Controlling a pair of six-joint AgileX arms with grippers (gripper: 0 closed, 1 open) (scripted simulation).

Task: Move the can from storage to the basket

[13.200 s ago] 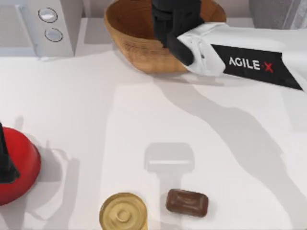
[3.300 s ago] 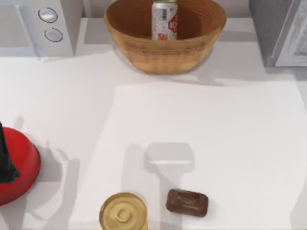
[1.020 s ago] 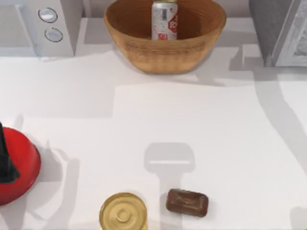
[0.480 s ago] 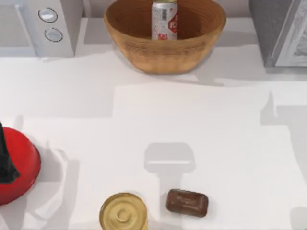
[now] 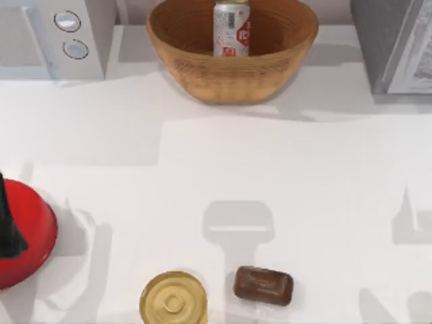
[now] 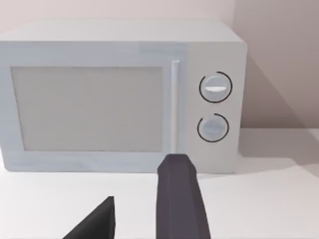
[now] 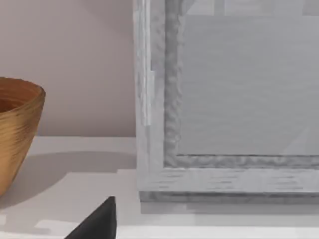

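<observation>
- Already, the can stands upright inside the basket at the far middle of the table, its base hidden below the woven rim, with nothing touching it.
- Left gripper: seen from its own wrist camera, one dark finger tip shows, facing the closed microwave at the table's far left.
- Right gripper: one dark finger tip shows before a grey cabinet at the far right, basket wall beside it; whether its fingers are open or closed cannot be told.
- Judged from the layout, delivery looks complete; the step in hand is retreat.
- Done well, both arms keep clear of the basket so the can is not knocked over.
- Near the front edge, a gold tin, brown soap bar and red object sit well apart from the basket.
</observation>
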